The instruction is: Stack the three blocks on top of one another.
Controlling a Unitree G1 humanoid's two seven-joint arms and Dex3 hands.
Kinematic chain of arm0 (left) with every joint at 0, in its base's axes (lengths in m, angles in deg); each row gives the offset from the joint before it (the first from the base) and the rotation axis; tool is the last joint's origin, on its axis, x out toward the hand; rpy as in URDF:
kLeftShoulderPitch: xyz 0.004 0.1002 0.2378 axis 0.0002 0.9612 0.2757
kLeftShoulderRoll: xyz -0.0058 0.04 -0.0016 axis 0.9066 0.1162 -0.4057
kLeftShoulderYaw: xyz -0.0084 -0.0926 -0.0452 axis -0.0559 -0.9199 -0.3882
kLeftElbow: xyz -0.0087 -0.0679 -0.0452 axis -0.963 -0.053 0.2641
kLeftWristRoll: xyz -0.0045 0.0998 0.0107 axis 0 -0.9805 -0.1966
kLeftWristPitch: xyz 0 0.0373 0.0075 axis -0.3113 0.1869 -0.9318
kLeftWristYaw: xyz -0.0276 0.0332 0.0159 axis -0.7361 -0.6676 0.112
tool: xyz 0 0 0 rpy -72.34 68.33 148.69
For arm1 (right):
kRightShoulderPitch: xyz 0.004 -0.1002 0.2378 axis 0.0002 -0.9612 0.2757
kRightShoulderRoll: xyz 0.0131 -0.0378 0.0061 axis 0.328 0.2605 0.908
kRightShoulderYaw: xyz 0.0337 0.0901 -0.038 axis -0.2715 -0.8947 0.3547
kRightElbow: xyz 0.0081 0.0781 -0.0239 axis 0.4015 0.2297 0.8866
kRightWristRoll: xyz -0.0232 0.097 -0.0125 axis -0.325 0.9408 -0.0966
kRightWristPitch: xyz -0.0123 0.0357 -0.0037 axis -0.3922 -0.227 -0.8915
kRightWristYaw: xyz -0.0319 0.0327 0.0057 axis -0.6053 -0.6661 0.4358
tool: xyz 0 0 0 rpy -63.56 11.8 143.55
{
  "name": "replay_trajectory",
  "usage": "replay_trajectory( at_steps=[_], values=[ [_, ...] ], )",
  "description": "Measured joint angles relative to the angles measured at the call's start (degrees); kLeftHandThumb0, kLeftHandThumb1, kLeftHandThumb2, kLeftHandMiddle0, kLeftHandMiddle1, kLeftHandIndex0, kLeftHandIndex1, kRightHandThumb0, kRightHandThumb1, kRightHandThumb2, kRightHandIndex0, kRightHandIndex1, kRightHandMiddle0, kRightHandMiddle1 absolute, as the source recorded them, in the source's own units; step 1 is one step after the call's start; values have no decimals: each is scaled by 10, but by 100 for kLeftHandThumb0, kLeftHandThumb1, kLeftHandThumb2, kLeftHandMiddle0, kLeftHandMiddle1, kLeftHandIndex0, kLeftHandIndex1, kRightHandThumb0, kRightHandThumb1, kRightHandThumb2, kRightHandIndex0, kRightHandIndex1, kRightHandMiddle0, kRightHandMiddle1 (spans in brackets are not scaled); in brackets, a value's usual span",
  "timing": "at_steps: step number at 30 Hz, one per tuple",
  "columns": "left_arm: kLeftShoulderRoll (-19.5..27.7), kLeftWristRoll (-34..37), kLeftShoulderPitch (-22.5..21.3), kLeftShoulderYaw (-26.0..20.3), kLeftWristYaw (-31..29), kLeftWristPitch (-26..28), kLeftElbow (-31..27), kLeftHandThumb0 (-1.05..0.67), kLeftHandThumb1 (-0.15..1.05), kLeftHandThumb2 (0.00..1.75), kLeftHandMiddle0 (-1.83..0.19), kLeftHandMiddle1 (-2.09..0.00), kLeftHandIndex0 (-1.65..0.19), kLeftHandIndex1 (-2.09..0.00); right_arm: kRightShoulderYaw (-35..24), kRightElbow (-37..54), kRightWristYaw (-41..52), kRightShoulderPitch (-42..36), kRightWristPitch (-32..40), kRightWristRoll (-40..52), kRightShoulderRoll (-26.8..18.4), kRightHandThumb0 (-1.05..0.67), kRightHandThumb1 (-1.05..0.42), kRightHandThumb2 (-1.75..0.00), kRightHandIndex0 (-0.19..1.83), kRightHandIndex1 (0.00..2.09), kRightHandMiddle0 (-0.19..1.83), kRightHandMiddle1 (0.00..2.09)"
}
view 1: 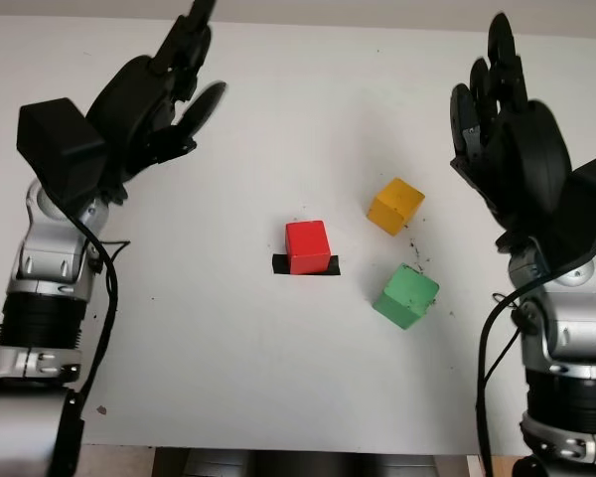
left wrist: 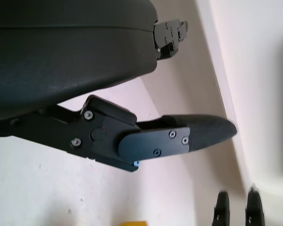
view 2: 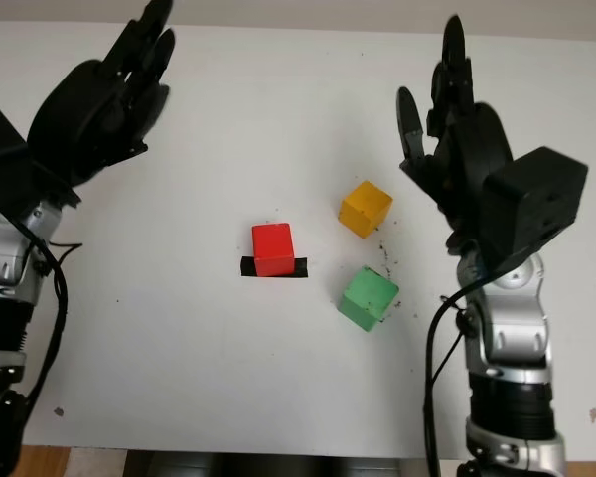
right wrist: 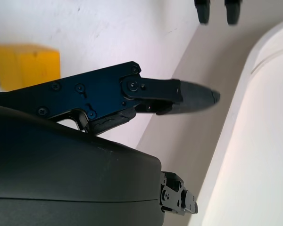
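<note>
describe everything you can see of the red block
The red cube-shaped block looks like painted wood, with a matte, even red finish and crisp edges. It stands square and flat on the white table, near the middle, on a short strip of black tape whose ends stick out on both sides. Nothing is stacked on it, and neither hand touches it. The yellow cube-shaped block and green cube-shaped block lie apart from it, toward the right arm's side.

White counter (view 1: 228,378) has three blocks sitting apart: red block (view 1: 307,246) on black tape (view 1: 279,265), yellow block (view 1: 394,206) and green block (view 1: 405,295) nearer the right hand (view 1: 504,129).
</note>
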Motion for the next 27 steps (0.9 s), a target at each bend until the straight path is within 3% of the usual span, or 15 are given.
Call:
replay_trajectory(
  at_steps=[5, 10, 15, 21, 27],
  values=[
    [-32, 24, 44, -27, 14, 18, -15, -77, 105, 55, 19, 0, 19, 0, -2, -46, 71, 49, 24, -8, -86, -66, -92, -4, -1, 10, 1, 11],
    [-54, 32, 62, -44, 28, 12, -31, -76, 105, 58, 19, 0, 19, 0, 46, -76, 162, 85, -11, -74, -188, -62, -87, -3, 10, 15, 17, 19],
    [-62, 32, 68, -53, 40, 14, -37, -75, 105, 58, 19, 0, 19, 0, 116, -107, 216, 128, -122, -174, -265, -57, -76, -2, 18, 13, 29, 16],
    [-65, 29, 69, -57, 50, 18, -35, -76, 105, 54, 19, -4, 19, -1, 191, -188, 201, 171, -290, -305, -294, -55, -75, -5, 18, 11, 33, 16],
    [-65, 27, 69, -57, 48, 17, -24, -75, 105, 52, 19, -5, 19, 0, 224, -231, 165, 186, -377, -381, -296, -53, -73, -5, 18, 9, 34, 15]
  ],
)
